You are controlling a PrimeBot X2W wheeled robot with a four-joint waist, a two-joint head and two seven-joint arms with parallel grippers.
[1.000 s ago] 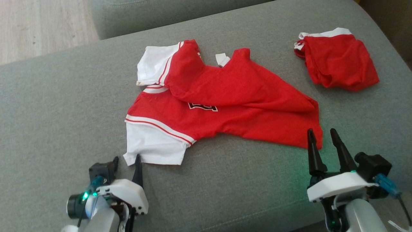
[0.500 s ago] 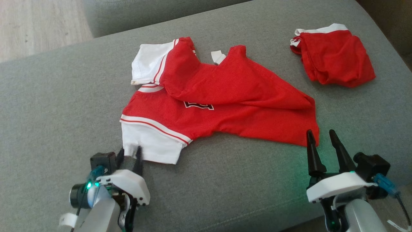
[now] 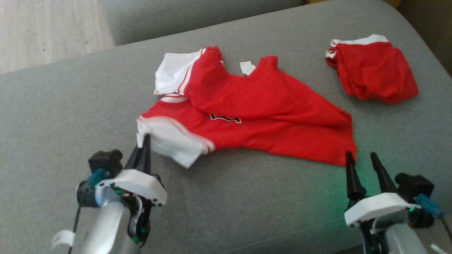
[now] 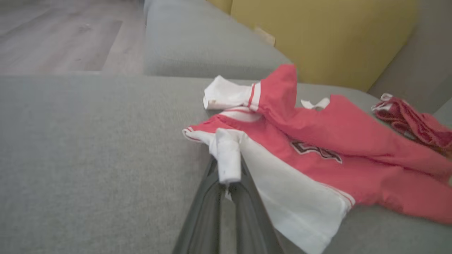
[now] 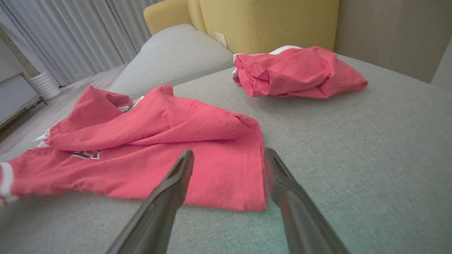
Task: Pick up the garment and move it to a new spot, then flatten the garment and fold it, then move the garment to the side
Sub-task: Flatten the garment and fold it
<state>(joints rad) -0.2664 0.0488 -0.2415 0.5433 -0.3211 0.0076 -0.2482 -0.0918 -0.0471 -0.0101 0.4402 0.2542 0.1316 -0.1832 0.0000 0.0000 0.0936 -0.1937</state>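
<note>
The garment (image 3: 261,106) is a red shirt with white sleeves, lying crumpled and partly folded over itself on the grey couch cushion (image 3: 70,106). My left gripper (image 3: 144,139) is shut on the edge of the near white sleeve (image 4: 226,155), which is bunched and lifted off the cushion. At the shirt's lower right hem corner (image 5: 247,190), my right gripper (image 3: 360,155) stands open, a finger on each side of the corner, and holds nothing.
A second red garment (image 3: 374,72) lies bunched at the cushion's far right. Another grey cushion (image 3: 197,14) sits behind, wooden floor (image 3: 46,28) to the far left. A yellow backrest (image 5: 268,21) rises beyond the cushion.
My left gripper moved forward onto the white sleeve, shut on it and raised it, pulling the sleeve up. The right gripper stayed open by the hem corner.
</note>
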